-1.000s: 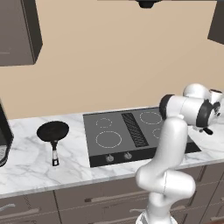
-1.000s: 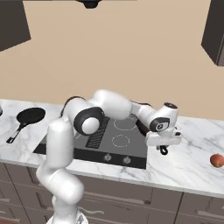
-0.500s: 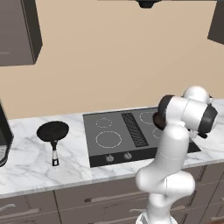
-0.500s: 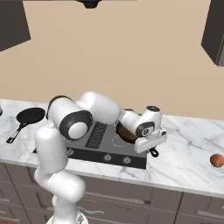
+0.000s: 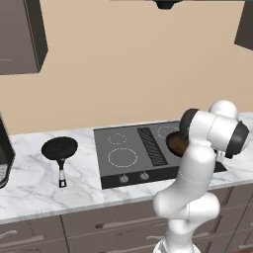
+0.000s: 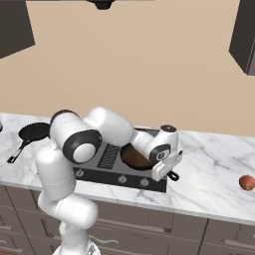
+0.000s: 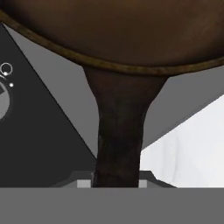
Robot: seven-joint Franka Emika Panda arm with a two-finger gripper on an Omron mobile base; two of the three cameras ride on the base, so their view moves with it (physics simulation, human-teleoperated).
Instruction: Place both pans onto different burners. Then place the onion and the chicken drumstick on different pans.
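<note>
Cooktop (image 5: pixel 129 170) sits flush in the marble counter (image 5: pixel 34 190), front edge with its knobs near the counter lip. Bare marble lies left of the cooktop around the black pan (image 5: pixel 59 148) and right of it out to the onion (image 6: pixel 247 183). Left pair of burners (image 5: pixel 122 157) is uncovered, vent (image 5: pixel 152 146) runs down the middle. Wall cabinets hang high at the upper corners, well above the arm's working height.

No legible writing or brand marks anywhere; the small white marks by the knobs are too small to read.

Gripper (image 6: pixel 163 170) is clamped on the handle of the brown pan (image 6: pixel 133 157), jaws nearly together around it. Hand view: handle (image 7: pixel 118 140) runs straight up from between the fingertips into the pan's brown rim, with dark cooktop to the left of it and white marble to the right. The pan body is over the right half of the cooktop, handle end poking out past the cooktop's front right corner toward the marble. Can't tell if the pan is resting on the glass or held just above it.

Black pan is flat on the counter left of the cooktop, handle toward the front edge, well apart from the arm. Onion is far right on the counter, near the frame edge.
</note>
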